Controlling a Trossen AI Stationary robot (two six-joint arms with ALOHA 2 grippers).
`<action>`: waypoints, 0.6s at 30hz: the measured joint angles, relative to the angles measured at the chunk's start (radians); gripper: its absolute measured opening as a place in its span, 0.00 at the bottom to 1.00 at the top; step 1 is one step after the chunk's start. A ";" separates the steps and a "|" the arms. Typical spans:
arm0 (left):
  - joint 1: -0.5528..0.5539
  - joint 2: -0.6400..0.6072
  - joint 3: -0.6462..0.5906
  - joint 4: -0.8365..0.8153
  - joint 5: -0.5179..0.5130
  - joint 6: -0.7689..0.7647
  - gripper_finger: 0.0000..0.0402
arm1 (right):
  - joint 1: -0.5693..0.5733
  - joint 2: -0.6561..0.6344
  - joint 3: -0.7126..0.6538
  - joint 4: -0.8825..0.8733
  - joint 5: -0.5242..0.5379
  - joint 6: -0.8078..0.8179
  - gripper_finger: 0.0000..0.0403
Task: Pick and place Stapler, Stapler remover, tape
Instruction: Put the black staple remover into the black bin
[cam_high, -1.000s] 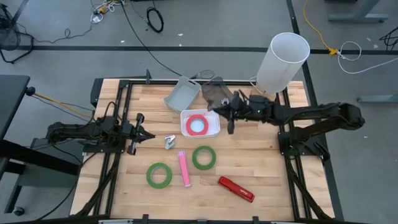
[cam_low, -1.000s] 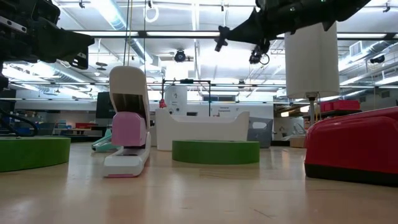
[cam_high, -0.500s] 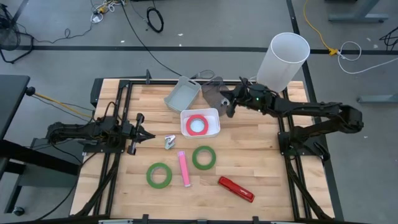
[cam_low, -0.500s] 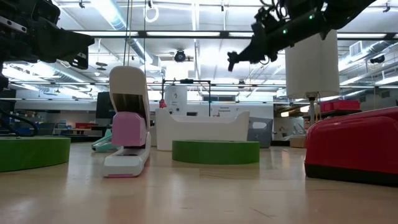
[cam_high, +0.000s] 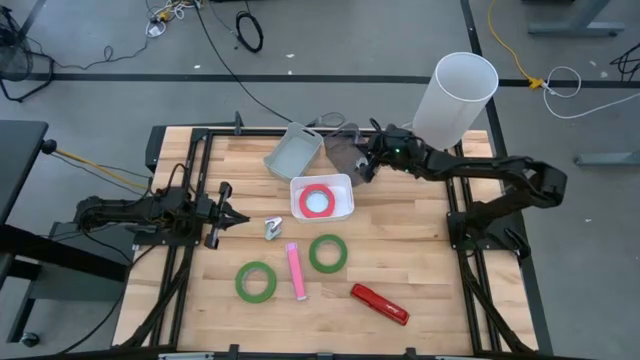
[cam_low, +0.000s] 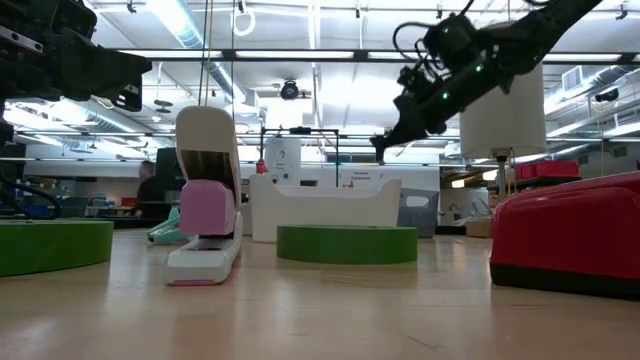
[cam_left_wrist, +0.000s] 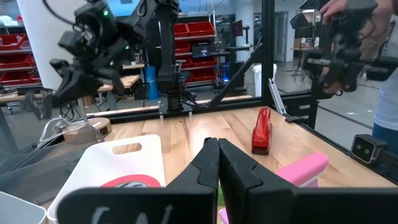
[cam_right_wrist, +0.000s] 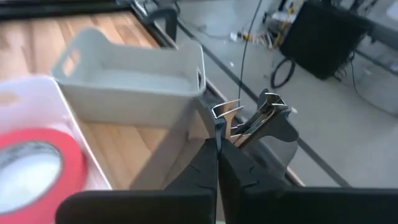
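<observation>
At the table's left edge the left gripper (cam_high: 238, 215) waits well above the wood, its fingers pressed together on nothing, pointing toward the middle. Just right of it lies a small metal staple remover (cam_high: 273, 229). Nearer the front sits a green tape roll (cam_high: 256, 282), then a pink stapler (cam_high: 295, 272) lying lengthwise, then a second green tape roll (cam_high: 328, 253) slightly farther back. Behind these, a white tray (cam_high: 347, 204) holds the red tape roll (cam_high: 319, 200), lying flat inside. A grey bin (cam_high: 290, 152) stands tilted at the back edge, left of the tray. The right gripper (cam_high: 361, 170) hovers off the tray's back right corner, fingers closed and empty, over a dark see-through bin; in the right wrist view a black staple remover (cam_right_wrist: 264, 118) with metal claws lies just ahead of it on that bin. A red stapler (cam_high: 379, 304) lies near the front, right of the green rolls. A tall white cylinder (cam_high: 455, 98) stands at the back right corner.
</observation>
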 joint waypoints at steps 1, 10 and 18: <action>0.000 0.000 0.000 0.000 0.000 0.000 0.02 | -0.005 0.015 0.000 0.000 0.000 0.000 0.00; 0.000 0.000 0.000 0.000 0.000 0.000 0.02 | -0.021 0.109 0.000 0.011 -0.045 0.009 0.00; 0.000 0.000 0.000 0.000 0.000 0.000 0.02 | -0.021 0.116 0.000 0.027 -0.045 0.027 0.01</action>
